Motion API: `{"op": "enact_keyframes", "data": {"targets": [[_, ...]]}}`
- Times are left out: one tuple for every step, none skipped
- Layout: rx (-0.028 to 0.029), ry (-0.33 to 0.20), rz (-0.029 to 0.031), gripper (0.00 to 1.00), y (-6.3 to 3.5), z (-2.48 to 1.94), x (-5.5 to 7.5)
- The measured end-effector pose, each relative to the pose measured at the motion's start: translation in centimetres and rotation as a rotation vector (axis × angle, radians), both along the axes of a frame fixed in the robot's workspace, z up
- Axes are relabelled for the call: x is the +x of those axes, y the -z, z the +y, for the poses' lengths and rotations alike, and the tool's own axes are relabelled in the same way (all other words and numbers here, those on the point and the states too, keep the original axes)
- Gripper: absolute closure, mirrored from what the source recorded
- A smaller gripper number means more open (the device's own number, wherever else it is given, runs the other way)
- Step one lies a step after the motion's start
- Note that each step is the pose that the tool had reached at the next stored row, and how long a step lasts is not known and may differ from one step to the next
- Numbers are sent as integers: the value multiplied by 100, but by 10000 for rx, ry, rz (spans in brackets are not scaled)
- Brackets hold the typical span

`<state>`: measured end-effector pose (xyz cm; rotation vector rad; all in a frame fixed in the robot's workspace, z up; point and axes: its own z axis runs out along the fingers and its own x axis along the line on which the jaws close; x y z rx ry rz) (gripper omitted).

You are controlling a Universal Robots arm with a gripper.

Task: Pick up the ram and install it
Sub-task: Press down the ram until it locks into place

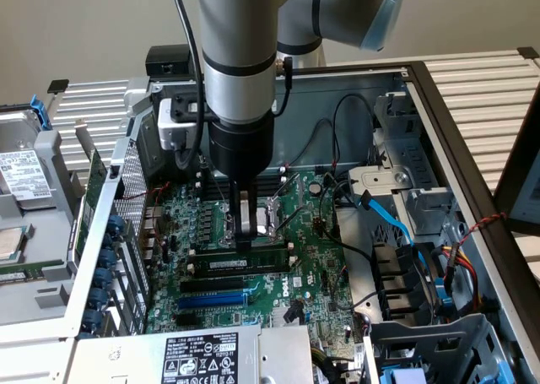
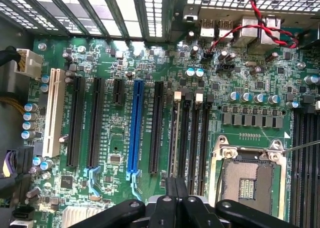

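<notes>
You've got the gripper [image 1: 244,232] down inside the open PC case [image 1: 396,84], over the green motherboard [image 1: 308,257], just beside the CPU socket [image 1: 272,218]. Fingers closed together, tips pressing straight down on the top edge of the ram [image 1: 245,264]; no stick held betw. them. The ram sits upright in one of the black memory slots next to the socket, label strip facing the ext. view, ends level w/ the white latches. Wrist view: closed gripper [image 2: 175,185] directly above the memory slots [image 2: 189,138], the ram [image 2: 173,130] seen edge-on in the slot farthest from the CPU socket [image 2: 247,178]. Blue expansion slot [image 2: 135,125] a few slots further off, empty. Blue SATA cable [image 1: 388,219] and black wires run on the ext. view's right, apart from the gripper.
</notes>
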<state>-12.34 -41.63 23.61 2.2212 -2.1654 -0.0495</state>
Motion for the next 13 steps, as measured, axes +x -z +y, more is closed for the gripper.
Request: {"op": "enact_keyframes", "data": {"targets": [[-4, 1, -2, 90, 0, -1, 1], [-5, 1, -11, 90, 0, -1, 2], [-5, 1, -21, 90, 1, -1, 2], [-5, 1, -28, 90, 1, -1, 3], [-5, 1, -34, 90, 2, -1, 3], [-5, 0, -36, 90, 2, -2, 3], [-7, 1, -39, 90, 2, -2, 3], [-15, 2, -51, 90, 2, -2, 2], [-26, 2, -69, 90, 2, -3, 2], [-40, 2, -90, 90, 2, -3, 2], [-53, 1, -116, 90, 3, -3, 3], [-64, 4, -139, 90, 4, -2, 3], [-68, 5, -144, 90, 5, -2, 2]]}}
